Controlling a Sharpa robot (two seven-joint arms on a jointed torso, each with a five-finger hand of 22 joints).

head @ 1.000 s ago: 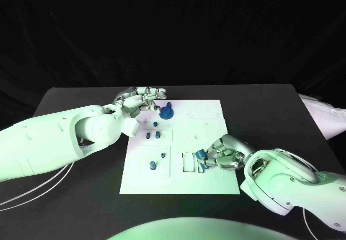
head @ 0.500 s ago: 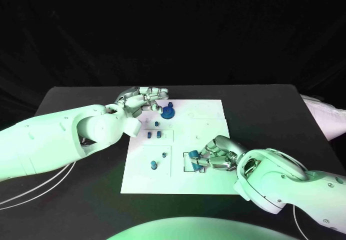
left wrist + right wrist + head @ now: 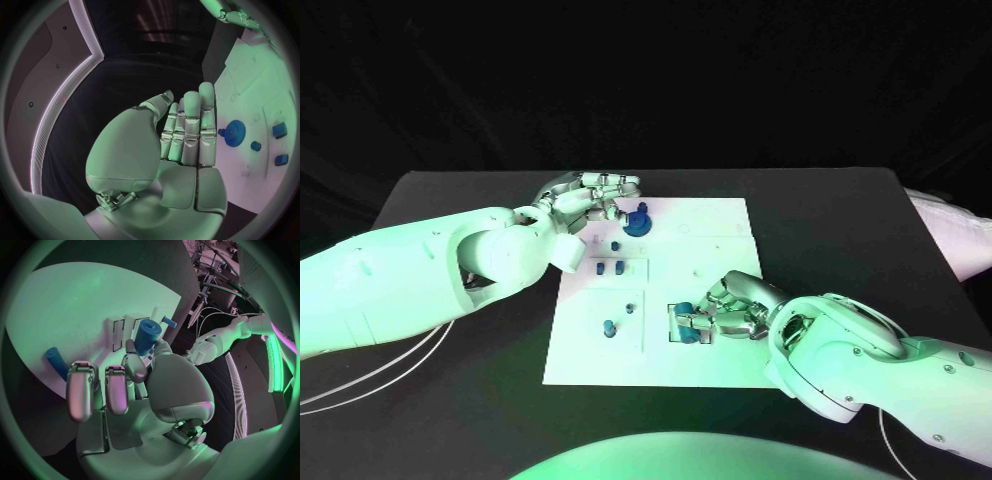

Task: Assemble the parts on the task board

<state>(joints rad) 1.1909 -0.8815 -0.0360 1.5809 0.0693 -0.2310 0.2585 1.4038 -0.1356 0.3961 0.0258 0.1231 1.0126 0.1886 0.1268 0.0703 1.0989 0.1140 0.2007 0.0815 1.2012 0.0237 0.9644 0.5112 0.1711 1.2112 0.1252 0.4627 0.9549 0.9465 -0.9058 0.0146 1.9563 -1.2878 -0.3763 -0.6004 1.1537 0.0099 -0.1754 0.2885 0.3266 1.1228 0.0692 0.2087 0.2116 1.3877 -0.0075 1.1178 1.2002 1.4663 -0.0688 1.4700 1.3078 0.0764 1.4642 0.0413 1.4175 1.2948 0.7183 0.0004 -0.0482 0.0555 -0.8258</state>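
Observation:
The white task board [image 3: 707, 258] lies mid-table. A blue gear [image 3: 636, 222] stands at its far left corner, and my left hand [image 3: 596, 194] hovers just beside it. In the left wrist view that hand [image 3: 187, 130] holds nothing, its fingers stretched out side by side next to the gear [image 3: 235, 133]. My right hand [image 3: 723, 315] sits low over the board's near right part and pinches a blue cylinder [image 3: 685, 326]. The right wrist view shows the cylinder [image 3: 147, 336] between thumb and finger, close above the outlined slots [image 3: 122, 332].
Small blue pegs stand in the board's left panels [image 3: 606, 268], [image 3: 609, 327]. Another blue piece [image 3: 56, 362] lies on the board [image 3: 75, 300] near my right fingers. Black table surrounds the board; a pale object [image 3: 956, 235] lies at the right edge.
My right hand has shifted a little toward the board's middle with the blue cylinder, over the slots. The left hand has stayed beside the gear.

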